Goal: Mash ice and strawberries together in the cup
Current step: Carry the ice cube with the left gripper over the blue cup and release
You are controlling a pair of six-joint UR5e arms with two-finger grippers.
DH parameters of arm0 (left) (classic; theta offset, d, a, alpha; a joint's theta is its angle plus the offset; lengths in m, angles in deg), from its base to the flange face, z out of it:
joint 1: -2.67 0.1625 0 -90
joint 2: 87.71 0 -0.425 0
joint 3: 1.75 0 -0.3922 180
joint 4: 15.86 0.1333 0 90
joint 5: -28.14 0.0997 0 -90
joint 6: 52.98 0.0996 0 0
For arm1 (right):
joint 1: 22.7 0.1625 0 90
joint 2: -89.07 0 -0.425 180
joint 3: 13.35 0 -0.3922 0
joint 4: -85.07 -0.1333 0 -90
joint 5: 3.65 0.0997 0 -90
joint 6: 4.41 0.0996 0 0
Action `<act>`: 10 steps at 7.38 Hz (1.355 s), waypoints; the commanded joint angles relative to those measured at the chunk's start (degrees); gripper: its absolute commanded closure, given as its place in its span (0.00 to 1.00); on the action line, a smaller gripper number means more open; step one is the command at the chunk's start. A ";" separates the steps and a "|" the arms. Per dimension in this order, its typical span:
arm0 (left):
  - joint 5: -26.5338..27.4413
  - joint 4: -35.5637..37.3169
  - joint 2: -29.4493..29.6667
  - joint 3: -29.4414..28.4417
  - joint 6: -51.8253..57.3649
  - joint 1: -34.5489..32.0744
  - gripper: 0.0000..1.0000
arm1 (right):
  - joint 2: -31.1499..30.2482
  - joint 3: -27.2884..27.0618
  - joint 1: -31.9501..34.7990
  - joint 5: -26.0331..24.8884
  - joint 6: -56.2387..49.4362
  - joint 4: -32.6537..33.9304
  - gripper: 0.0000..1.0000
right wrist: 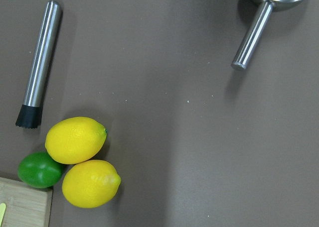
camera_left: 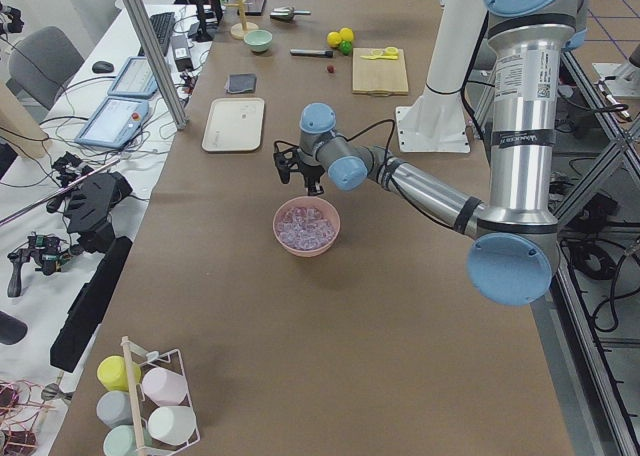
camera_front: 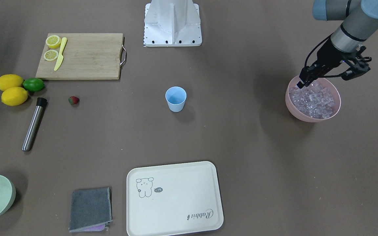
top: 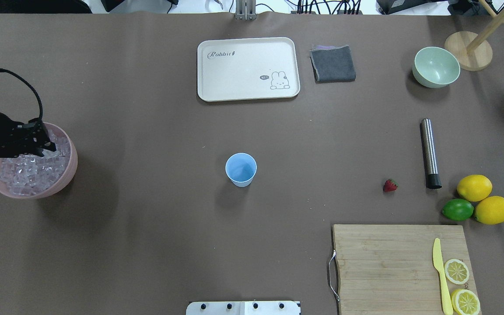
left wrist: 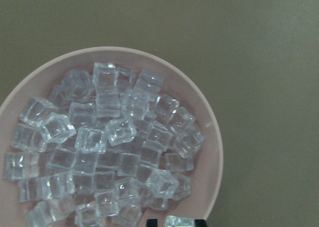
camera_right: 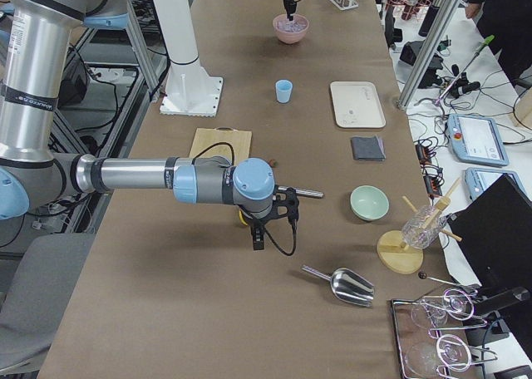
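Note:
The light-blue cup (camera_front: 176,98) stands upright and empty at mid-table, also in the overhead view (top: 240,169). The red strawberry (camera_front: 73,100) lies on the table far from it, near the muddler (top: 390,185). The ice (left wrist: 109,152) fills the pink bowl (camera_front: 307,118) at the table's left end (top: 70,171). My left gripper (camera_front: 302,82) hangs over the bowl's rim (top: 47,147). In the left wrist view it (left wrist: 175,222) is shut on one ice cube. My right gripper (camera_right: 259,242) shows only in the exterior right view, past the lemons. I cannot tell whether it is open or shut.
A steel muddler (top: 429,153), two lemons (top: 474,187), a lime (top: 457,209) and a cutting board (top: 387,262) with a yellow knife and lemon halves lie on the right. A cream tray (top: 247,68), grey cloth (top: 333,63) and pale green bowl (top: 435,68) are at the far side. A metal scoop (right wrist: 259,28) lies near my right wrist.

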 commanded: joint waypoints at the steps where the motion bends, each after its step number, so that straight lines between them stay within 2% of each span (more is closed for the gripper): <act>1: 0.42 3.53 10.05 -0.82 -3.85 4.39 1.00 | 0.21 -0.25 -0.09 0.03 -0.01 -0.02 0.00; 2: 0.69 10.69 17.75 -2.04 -5.07 5.65 1.00 | 0.21 -0.43 0.00 0.03 -0.01 -0.02 0.00; 3: 3.39 15.81 24.44 -3.88 -5.78 8.79 1.00 | 0.21 -0.34 -0.09 0.03 -0.01 -0.02 0.00; 4: 8.11 16.82 27.21 -5.38 -5.79 14.04 1.00 | 0.30 -0.34 0.00 0.03 -0.09 -0.02 0.00; 5: 10.08 16.48 29.85 -7.92 -5.35 16.36 1.00 | 0.47 -0.43 -0.09 0.03 -0.18 -0.02 0.00; 7: 11.32 16.57 36.70 -13.72 -5.43 19.17 1.00 | 0.56 -0.43 -0.09 -0.05 -0.45 -0.02 0.00; 8: 13.59 16.57 38.29 -14.96 -5.52 20.85 1.00 | 0.56 -0.43 -0.09 -0.05 -0.53 -0.02 0.00; 10: 13.79 16.22 40.24 -16.64 -5.61 22.61 1.00 | 0.56 -0.43 -0.09 -0.05 -0.53 -0.02 0.00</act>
